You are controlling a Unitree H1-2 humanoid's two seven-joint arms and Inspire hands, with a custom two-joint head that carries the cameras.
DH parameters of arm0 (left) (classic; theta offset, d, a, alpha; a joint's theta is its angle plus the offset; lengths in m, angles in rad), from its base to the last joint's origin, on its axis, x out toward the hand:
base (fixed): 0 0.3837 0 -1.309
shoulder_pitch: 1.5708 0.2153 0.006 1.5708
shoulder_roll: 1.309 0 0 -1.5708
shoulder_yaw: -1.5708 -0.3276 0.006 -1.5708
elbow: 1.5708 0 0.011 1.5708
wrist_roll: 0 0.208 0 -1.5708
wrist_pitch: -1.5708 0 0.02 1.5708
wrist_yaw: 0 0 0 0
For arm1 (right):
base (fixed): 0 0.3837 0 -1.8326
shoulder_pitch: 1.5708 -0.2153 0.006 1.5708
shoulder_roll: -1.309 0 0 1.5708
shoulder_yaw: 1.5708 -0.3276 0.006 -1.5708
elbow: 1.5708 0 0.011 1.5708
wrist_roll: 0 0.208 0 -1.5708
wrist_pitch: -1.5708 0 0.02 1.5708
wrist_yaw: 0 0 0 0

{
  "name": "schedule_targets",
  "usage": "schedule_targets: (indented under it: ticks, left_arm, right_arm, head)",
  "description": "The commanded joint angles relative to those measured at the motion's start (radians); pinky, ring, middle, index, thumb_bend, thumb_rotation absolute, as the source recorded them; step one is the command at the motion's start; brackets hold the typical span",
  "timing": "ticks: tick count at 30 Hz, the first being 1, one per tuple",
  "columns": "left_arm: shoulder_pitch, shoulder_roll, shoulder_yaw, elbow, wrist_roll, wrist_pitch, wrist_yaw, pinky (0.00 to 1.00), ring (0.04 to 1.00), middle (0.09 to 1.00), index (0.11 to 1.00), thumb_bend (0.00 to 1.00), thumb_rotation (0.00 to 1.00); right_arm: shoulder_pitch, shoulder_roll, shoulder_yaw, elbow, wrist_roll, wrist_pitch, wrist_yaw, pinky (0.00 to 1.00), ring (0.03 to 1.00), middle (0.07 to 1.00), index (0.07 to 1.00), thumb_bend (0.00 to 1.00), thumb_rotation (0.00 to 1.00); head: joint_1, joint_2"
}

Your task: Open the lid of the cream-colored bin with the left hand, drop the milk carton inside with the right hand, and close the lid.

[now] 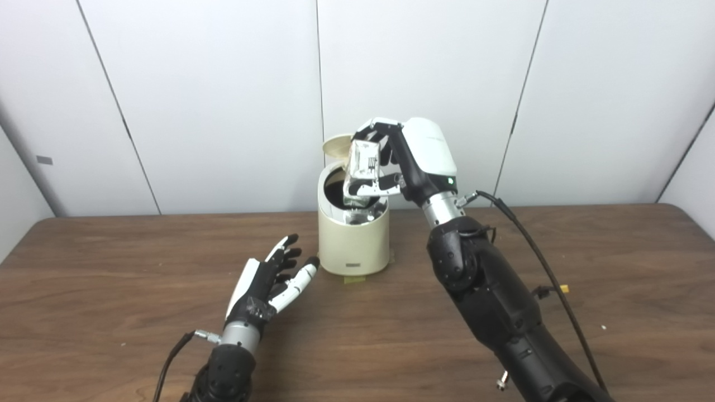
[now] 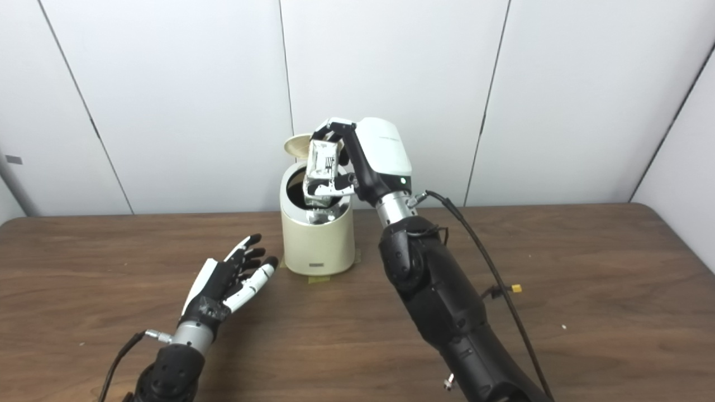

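A round cream-colored plastic bin (image 1: pixel 353 240) is standing on the dark brown wooden table (image 1: pixel 111 290), toward the far side and a little left of the middle, resting on a small patch of yellowish tape (image 1: pixel 354 279) that is peeking out at its near base. Its round cream lid (image 1: pixel 337 146) is standing tipped up at the far left of the rim, leaving the dark mouth of the bin uncovered.

The right hand (image 1: pixel 402 153), white-shelled with black fingers, is reaching in from the right and hanging directly above the bin's opening. Its fingers are curling closed around a small silvery-white milk carton (image 1: pixel 362 176) with dark printing on its face. The carton is being held nearly upright, slightly tilted, its lower end dipping down to about the level of the rim, over the right part of the mouth. Whether its bottom is touching the bin's inside cannot be told. A glossy reflection of it is showing on the inner edge just below.

The left hand (image 1: pixel 273 279) is hovering low over the table, near and to the left of the bin, apart from it. Its fingers are spread and pointing toward the far side, palm turned to the right, gripping nothing.

A black cable (image 1: pixel 536 251) is trailing along the right forearm.
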Motion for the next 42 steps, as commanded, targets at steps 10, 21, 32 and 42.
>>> schedule_targets:
  ticks: [10,21,32,42]
  left_arm:
    - [-0.031,0.002,-0.004,-0.047,0.017,-0.011,0.014,0.84,0.886,0.893,0.965,0.47,0.6]
    - [-0.025,0.008,-0.008,-0.056,0.024,-0.006,0.013,0.84,0.89,0.902,0.967,0.47,0.62]
    - [-0.025,0.007,-0.007,-0.052,0.022,-0.003,0.003,0.82,0.89,0.909,0.975,0.44,0.57]
    - [-0.029,0.012,-0.011,-0.041,0.025,-0.013,0.0,0.83,0.903,0.926,0.983,0.4,0.49]
  right_arm:
    - [-0.072,0.01,0.015,0.032,0.003,-0.064,-0.086,0.3,0.356,0.493,0.566,0.51,0.0]
    - [-0.053,-0.011,0.056,-0.048,-0.069,0.147,0.088,0.08,0.145,0.342,0.682,0.97,0.14]
    - [-0.061,-0.039,0.071,-0.091,-0.076,0.179,0.166,0.57,0.678,0.703,0.713,1.0,0.29]
    - [-0.045,-0.044,0.053,-0.12,-0.059,0.174,0.148,0.58,0.641,0.647,0.623,0.96,0.27]
  head:
    - [0.006,0.004]
    - [0.005,0.008]
    - [-0.002,0.006]
    - [-0.009,0.006]
